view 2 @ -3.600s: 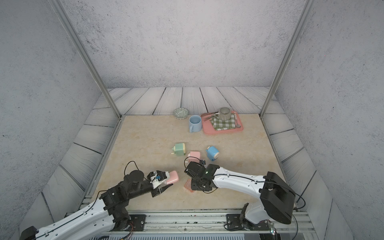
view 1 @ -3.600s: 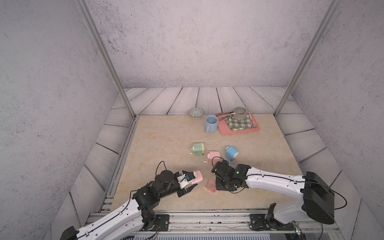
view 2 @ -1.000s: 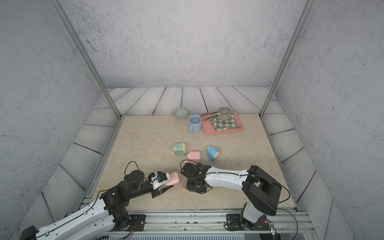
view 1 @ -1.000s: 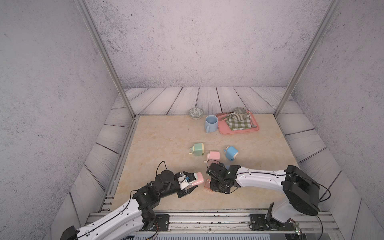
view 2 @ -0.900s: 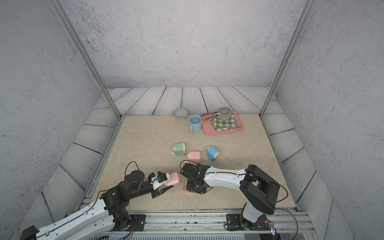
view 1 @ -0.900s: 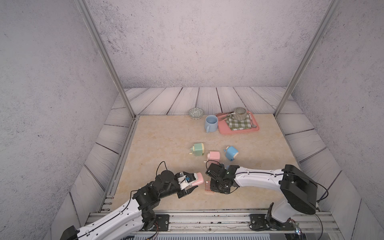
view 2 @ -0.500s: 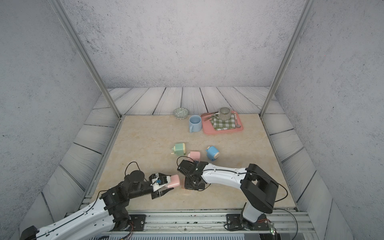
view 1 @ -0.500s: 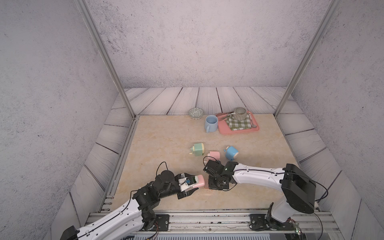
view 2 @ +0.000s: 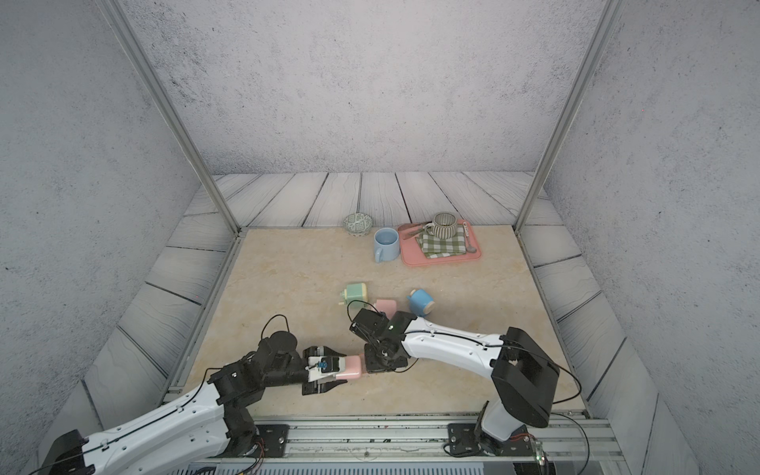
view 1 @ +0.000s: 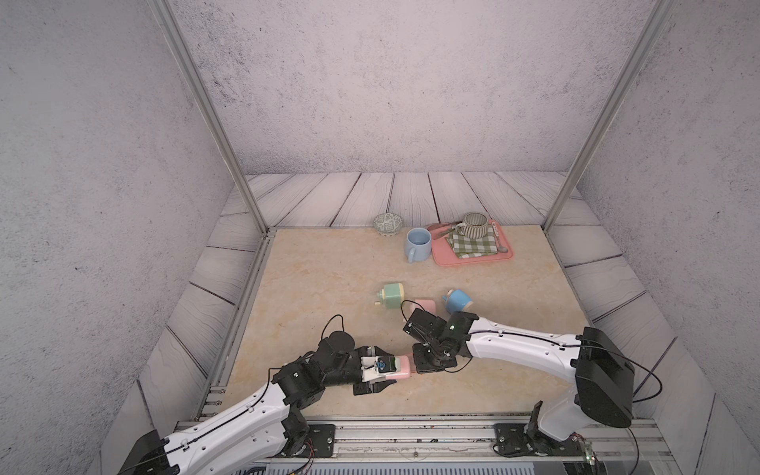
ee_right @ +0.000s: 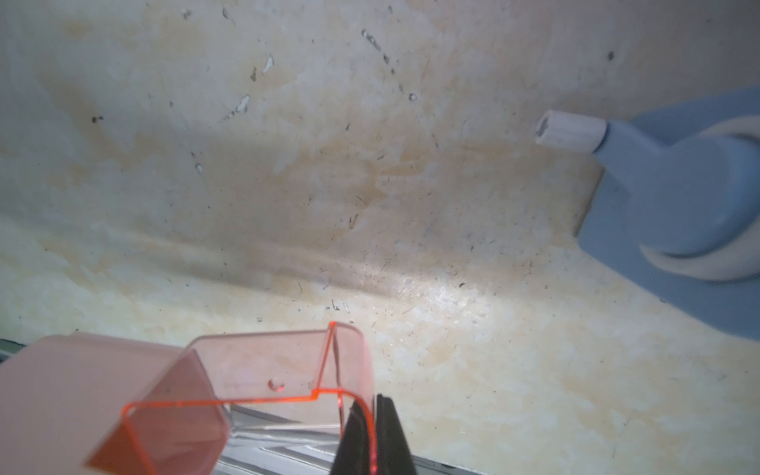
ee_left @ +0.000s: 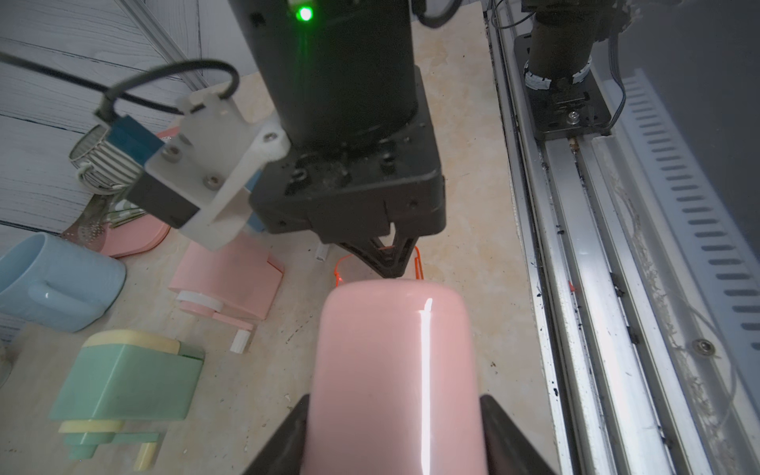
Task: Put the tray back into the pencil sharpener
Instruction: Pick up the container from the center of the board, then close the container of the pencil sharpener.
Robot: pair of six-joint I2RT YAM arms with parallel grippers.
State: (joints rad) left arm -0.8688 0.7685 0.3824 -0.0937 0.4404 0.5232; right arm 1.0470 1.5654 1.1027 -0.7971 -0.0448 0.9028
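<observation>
Fingers [ee_left: 508, 440] of the left gripper [view 1: 386, 370] are clamped on either side of the pink pencil sharpener [ee_left: 390, 370]. They hold it with its long axis roughly level and its far end toward the right gripper [view 1: 425, 366]. The right gripper's fingers [ee_right: 390, 436] are pinched together on one side wall of the translucent orange tray [ee_right: 267, 370]. The tray lies between the two grippers, its long axis roughly in line with the sharpener body. Its leading end meets the sharpener's mouth; depth of entry cannot be determined. Judgement: the right arm, nearer the tray, performs the insertion, pushing straight along that axis toward the left gripper.
</observation>
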